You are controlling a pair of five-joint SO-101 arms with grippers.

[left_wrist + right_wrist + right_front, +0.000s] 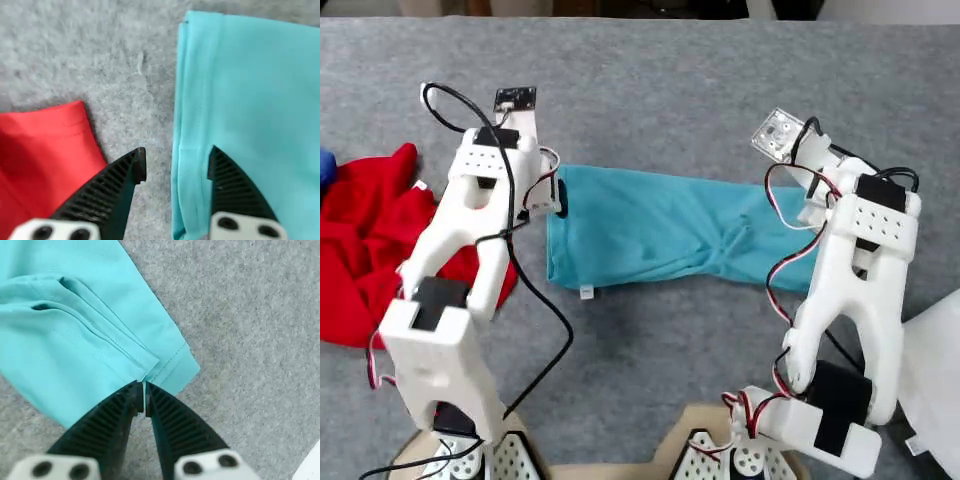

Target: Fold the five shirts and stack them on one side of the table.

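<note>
the grey table [670, 80] is the only thing holding anything here, and what's on it is just cloth lying loose. the teal shirt [660, 230] is lying stretched out in a long band between the two arms, and it's looking already doubled over lengthwise. the red shirt [370, 250] is sitting crumpled just off the teal shirt's left end, near it but not touching. a white cloth [935, 350] is poking in well past the teal shirt's right end.

handling-wise, i'm guessing the teal shirt is light, floppy and a bit stretchy, so it's going to be sagging and bunching wherever it isn't held. it's already puckering near its right end. the best places to grab are looking like the hemmed edges and corners at each end, through all the layers, not the middle.

the left gripper [176, 162] is hanging wide open, straddling the teal shirt's left edge, with one finger over fabric and one over bare table. the right gripper [142, 390] is squeezing tight at the teal shirt's right end, seemingly pinching the folded hem.
</note>
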